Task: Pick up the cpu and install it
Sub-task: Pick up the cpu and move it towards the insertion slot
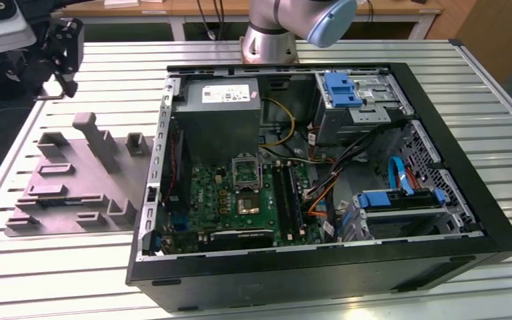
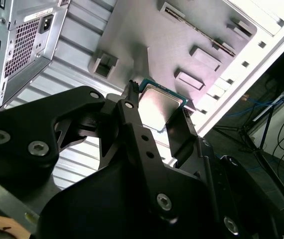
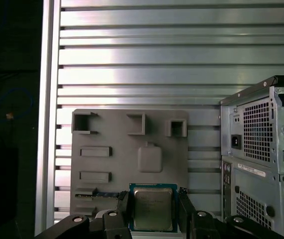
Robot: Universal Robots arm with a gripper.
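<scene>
Since the hand (image 3: 153, 195) pinches the cpu (image 3: 153, 211) by two opposite edges above the grey fixture (image 3: 107, 169) near the surface (image 3: 132, 59) edge, a level, steady carry seems wise.

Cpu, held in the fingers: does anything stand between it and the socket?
The case wall lies between the cpu and the socket; over it the way looks open, and nothing visible covers the socket.

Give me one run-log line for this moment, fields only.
claw: shut on cpu | cpu: held clear of grey fixture tray | nearby: open computer case
</scene>
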